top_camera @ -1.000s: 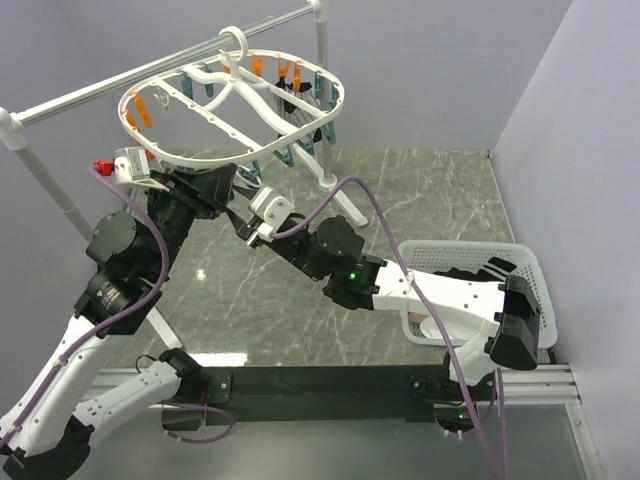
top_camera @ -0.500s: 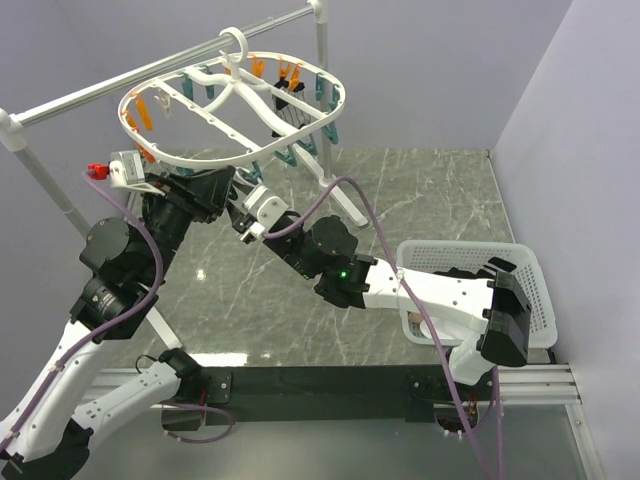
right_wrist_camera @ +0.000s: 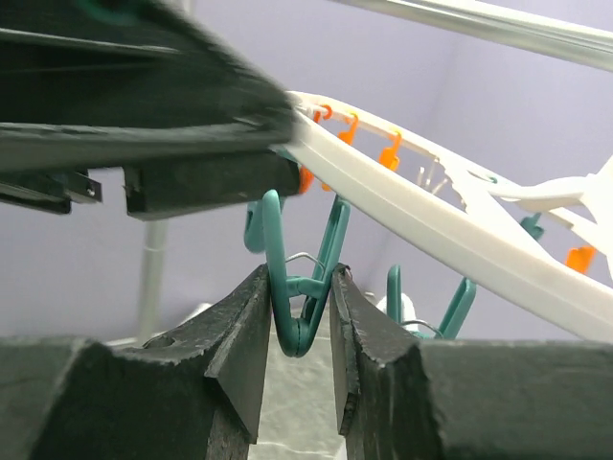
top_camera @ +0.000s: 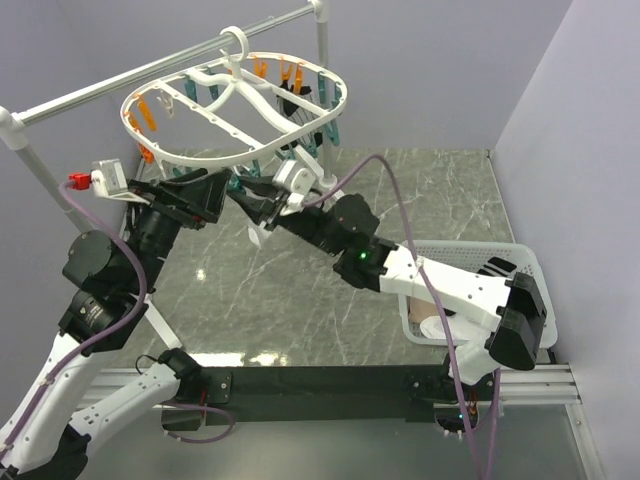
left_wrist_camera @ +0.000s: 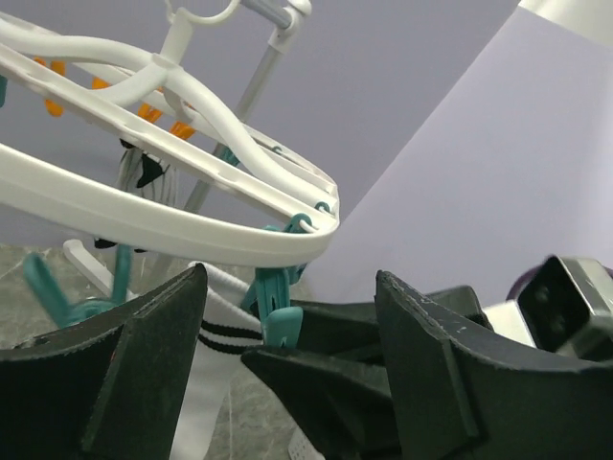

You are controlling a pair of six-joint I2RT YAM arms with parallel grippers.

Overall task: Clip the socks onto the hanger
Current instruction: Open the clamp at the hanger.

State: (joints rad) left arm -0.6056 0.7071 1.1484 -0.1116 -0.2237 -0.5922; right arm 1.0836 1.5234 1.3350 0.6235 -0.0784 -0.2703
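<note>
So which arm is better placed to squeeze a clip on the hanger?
Right. The right gripper has a teal clip between its jaws under the hanger; the left gripper has its jaws open.

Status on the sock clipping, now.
Left gripper open under hanger rim. Right gripper shut on teal clip. Striped sock hangs beside it, clipped or not unclear. Grippers crowded together.

One hanger [left_wrist_camera: 144, 225], one metal rail [top_camera: 90, 92], one lattice basket [top_camera: 470, 246], at least two striped socks [left_wrist_camera: 218, 335]. Two tools: left tool [left_wrist_camera: 287, 287], right tool [right_wrist_camera: 299, 287]. By kind, orange clip [right_wrist_camera: 393, 150]: at least four; teal clip [right_wrist_camera: 299, 307]: at least four. Too hidden to count: black socks [top_camera: 293, 108].
</note>
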